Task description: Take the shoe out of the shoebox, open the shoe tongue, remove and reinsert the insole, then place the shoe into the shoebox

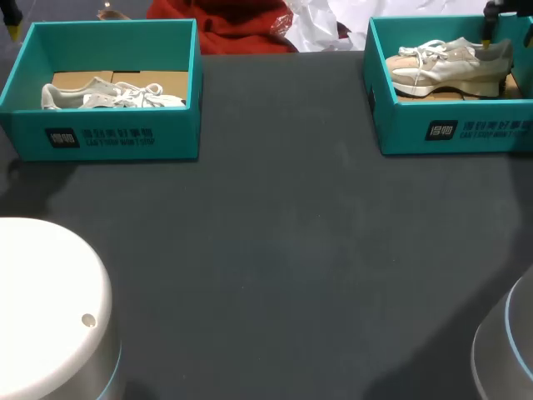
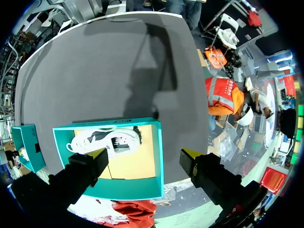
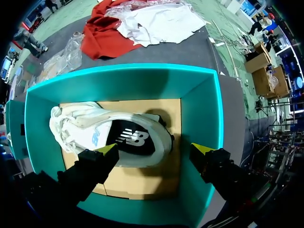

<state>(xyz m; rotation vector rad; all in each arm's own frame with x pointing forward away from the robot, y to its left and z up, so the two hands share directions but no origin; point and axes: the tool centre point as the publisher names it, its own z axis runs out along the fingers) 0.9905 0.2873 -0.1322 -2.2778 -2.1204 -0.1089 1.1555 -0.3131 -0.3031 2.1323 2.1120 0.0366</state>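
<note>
Two teal shoeboxes stand at the table's far side. The left shoebox holds a white shoe lying on its side. My left gripper hangs open high above that box, with the shoe ahead of its fingers and apart from them. In the right shoebox a cream and white shoe rests on brown cardboard. My right gripper is open just above this box, its yellow tips straddling the shoe, whose dark insole shows, without touching it.
A red cloth and crumpled white wrapping lie behind the boxes. Both white arm bases fill the front corners. Dark grey tabletop stretches between and in front of the boxes.
</note>
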